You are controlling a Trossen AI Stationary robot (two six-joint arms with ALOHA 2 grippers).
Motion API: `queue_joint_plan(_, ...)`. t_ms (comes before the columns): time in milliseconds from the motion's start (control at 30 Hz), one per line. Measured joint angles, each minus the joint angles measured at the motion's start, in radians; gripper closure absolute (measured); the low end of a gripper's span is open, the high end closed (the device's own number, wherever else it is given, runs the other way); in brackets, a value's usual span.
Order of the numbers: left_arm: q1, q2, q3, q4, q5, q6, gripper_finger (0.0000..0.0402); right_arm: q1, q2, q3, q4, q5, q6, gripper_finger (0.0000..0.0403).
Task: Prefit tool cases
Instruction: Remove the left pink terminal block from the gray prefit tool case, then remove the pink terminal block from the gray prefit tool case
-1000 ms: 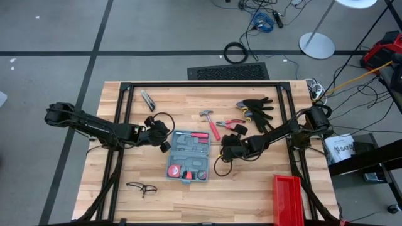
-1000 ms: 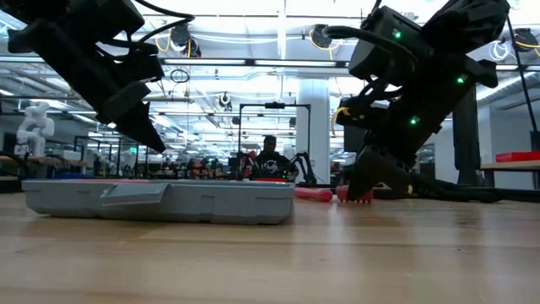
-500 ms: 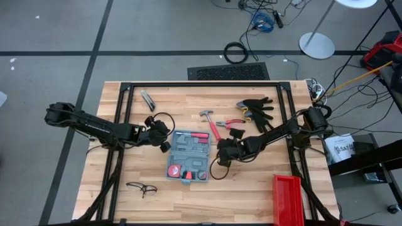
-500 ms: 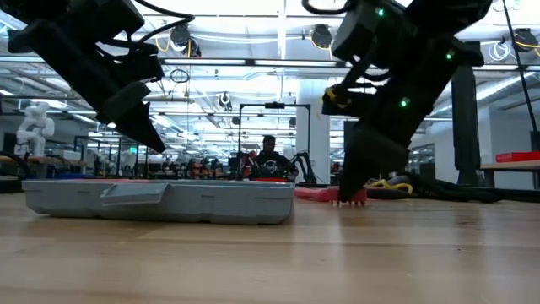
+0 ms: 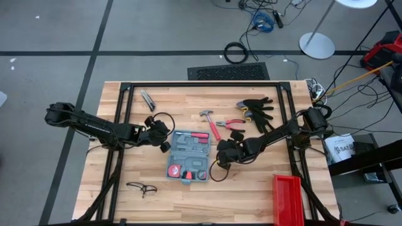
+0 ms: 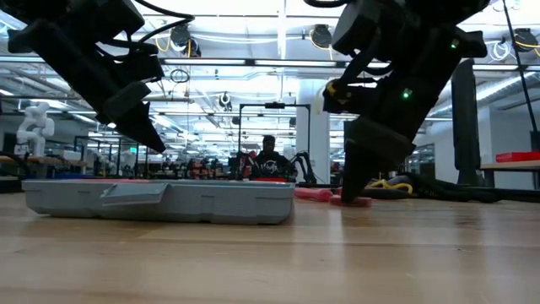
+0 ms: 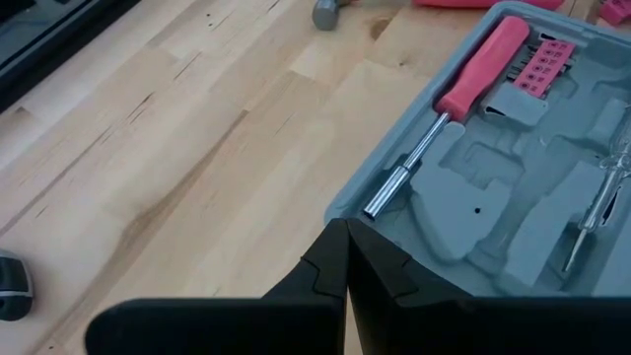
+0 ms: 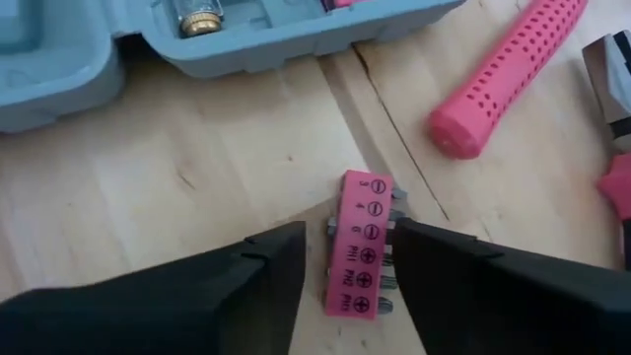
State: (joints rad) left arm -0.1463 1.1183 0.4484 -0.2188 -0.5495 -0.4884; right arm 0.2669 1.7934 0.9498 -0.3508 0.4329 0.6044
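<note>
Lying open at the middle of the table (image 5: 125,107), the case (image 5: 188,163) shows a grey tray holding a red-handled screwdriver (image 7: 449,110) and a red bit strip (image 7: 544,65), with no brand readable on it. Just off its right edge a red bit holder (image 8: 361,245), printed with numbers and "PH1", "PH2", lies flat on the wood between the parted fingers of the right gripper (image 8: 345,271), which grips nothing; a hammer (image 5: 210,123) lies just behind. The left gripper (image 7: 347,258), fingers pressed together and empty, hovers at the case's left edge.
</note>
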Motion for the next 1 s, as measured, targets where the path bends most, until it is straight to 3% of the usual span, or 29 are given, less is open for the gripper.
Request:
queue_joint_plan(300,0.000,0.000,0.000,0.000,0.000,0.001,0.0393,0.037,-0.134,0.000,-0.054,0.087,0.011,0.0242)
queue_joint_plan(467,0.000,0.000,0.000,0.002,0.000,0.006,0.0393,-0.006,-0.177,0.001,0.061,0.134,-0.141,0.0247)
queue_joint_plan(667,0.000,0.000,0.000,0.002,0.000,0.010,0.0393,-0.137,-0.105,0.002,0.301,-0.073,-0.338,0.0247)
queue_joint_plan(900,0.000,0.000,0.000,0.005,0.006,0.024,0.0393,-0.193,0.008,0.080,0.314,-0.166,-0.445,0.0248)
queue_joint_plan(1000,0.000,0.001,0.000,0.045,0.064,0.024,0.0393,-0.190,0.069,0.149,0.252,-0.171,-0.487,0.0248)
